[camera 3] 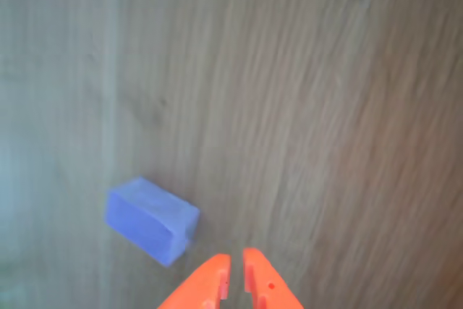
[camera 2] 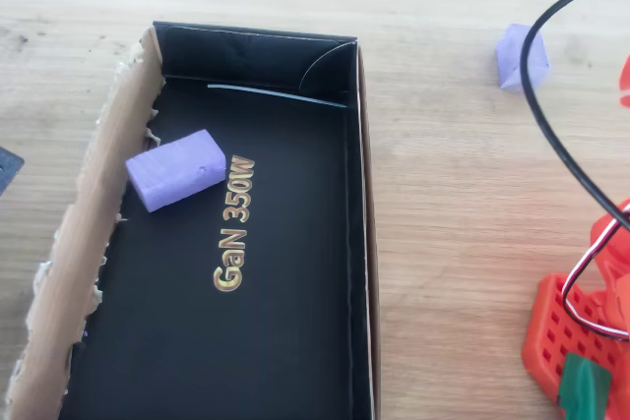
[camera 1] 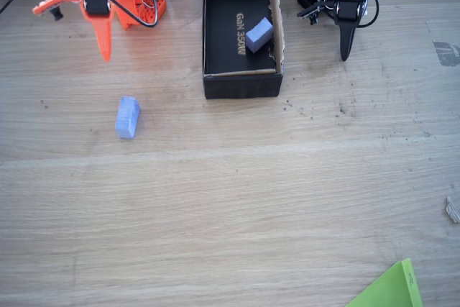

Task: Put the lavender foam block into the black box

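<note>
Nothing is done yet: the lavender foam block [camera 1: 128,117] lies on the table [camera 1: 230,199], outside the black box [camera 1: 241,80]; my gripper [camera 3: 236,269] hangs nearly closed, empty.

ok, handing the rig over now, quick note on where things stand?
End effector: orange, jaws nearly closed, holding nothing, above the table short of the block.
Lavender foam block: lying on the wooden table, left of the black box in the fixed view, untouched.
A paler foam block already sits inside the box beside the gold lettering; it is not the target.
Done: nothing yet.
Left: open, grasp the lavender block, carry it over the box wall, release inside.
</note>
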